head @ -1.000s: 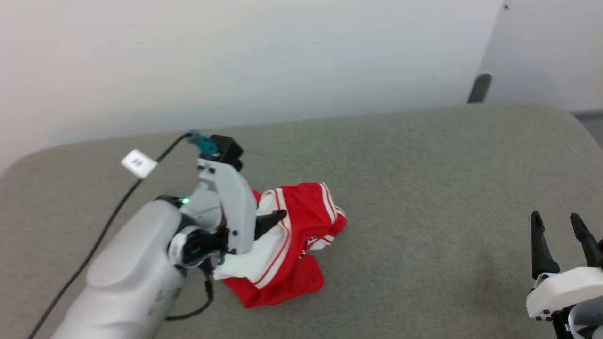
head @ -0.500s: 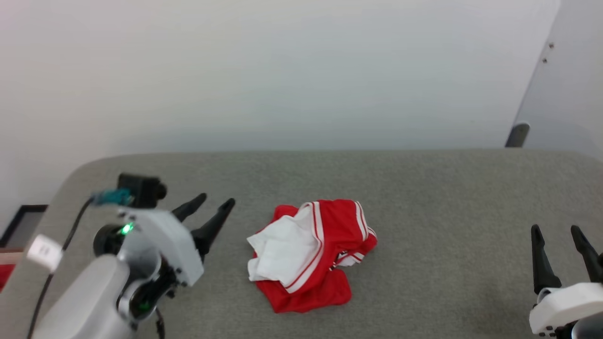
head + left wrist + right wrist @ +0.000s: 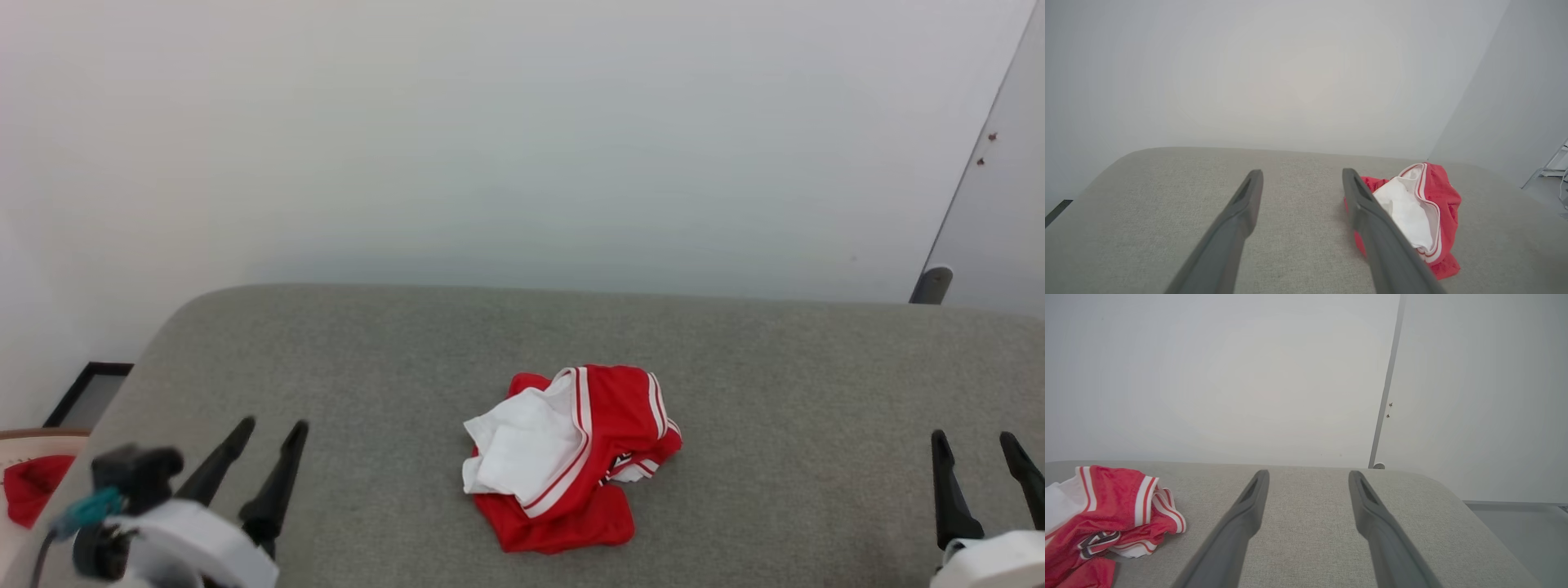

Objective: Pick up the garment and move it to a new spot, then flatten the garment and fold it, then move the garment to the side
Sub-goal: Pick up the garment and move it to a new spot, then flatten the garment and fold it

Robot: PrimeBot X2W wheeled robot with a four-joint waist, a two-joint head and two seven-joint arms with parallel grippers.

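Garment (image 3: 600, 425): a red jersey crumpled in a heap near the middle of the grey surface (image 3: 775, 392), with a white sleeve (image 3: 522, 449) uppermost on its left side, red-and-white striped trim (image 3: 581, 408) along the folds and dark lettering (image 3: 1096, 541) at its right edge. The left tool (image 3: 272, 425) and right tool (image 3: 973, 438) are both spread wide and empty, well apart from the heap on either side.

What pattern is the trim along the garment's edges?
Red and white stripes run along the trim of the garment; the right wrist view shows it best.
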